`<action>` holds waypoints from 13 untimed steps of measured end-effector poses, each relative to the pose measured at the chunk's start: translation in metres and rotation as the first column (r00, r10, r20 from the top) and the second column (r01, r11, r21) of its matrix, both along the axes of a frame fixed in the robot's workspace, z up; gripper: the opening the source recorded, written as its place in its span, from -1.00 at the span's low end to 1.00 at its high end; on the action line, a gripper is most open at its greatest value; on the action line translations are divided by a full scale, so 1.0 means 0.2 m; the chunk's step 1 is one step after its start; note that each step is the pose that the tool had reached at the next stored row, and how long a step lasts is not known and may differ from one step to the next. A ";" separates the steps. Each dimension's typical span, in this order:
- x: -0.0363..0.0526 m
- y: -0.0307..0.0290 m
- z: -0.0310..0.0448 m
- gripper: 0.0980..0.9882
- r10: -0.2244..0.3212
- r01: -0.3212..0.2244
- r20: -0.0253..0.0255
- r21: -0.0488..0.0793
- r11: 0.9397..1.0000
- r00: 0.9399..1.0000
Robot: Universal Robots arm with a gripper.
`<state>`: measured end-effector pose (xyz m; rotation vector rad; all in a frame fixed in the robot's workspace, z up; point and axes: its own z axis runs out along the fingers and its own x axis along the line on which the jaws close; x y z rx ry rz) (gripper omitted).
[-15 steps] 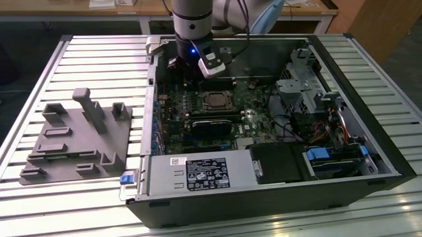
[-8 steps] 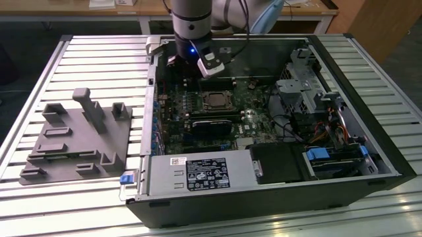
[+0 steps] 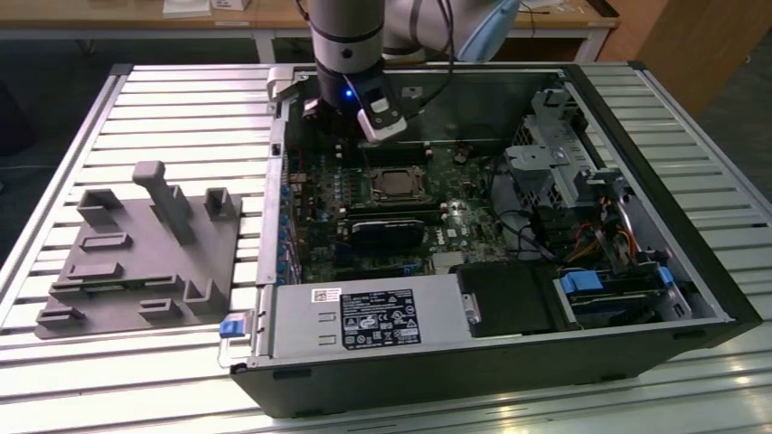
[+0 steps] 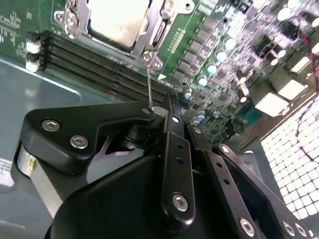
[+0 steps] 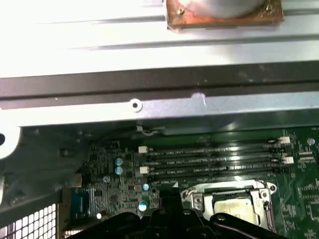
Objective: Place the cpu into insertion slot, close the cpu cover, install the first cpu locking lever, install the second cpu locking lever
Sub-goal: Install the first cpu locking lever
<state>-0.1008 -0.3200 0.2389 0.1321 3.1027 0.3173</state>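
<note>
A slatted metal tabletop (image 3: 145,389) carries an open black computer case (image 3: 483,384) lying on its side. On the exterior view's left, just beside the case, sits a grey moulded tray (image 3: 157,271). Past the tabletop's far edge stands a wooden desk (image 3: 108,16). The robot arm (image 3: 347,36) reaches down into the far part of the case. The cpu (image 3: 393,185) lies flat in the middle of the green board (image 3: 465,231), framed by the silvery cover (image 5: 224,188). The hand (image 4: 168,103) hovers just beyond it on the far side. It looks closed, with its tips drawn together beside a thin metal lever (image 4: 149,82).
</note>
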 end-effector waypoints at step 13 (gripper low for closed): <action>0.034 0.000 0.000 -0.98 0.000 0.000 0.000 0.025 1.000 1.000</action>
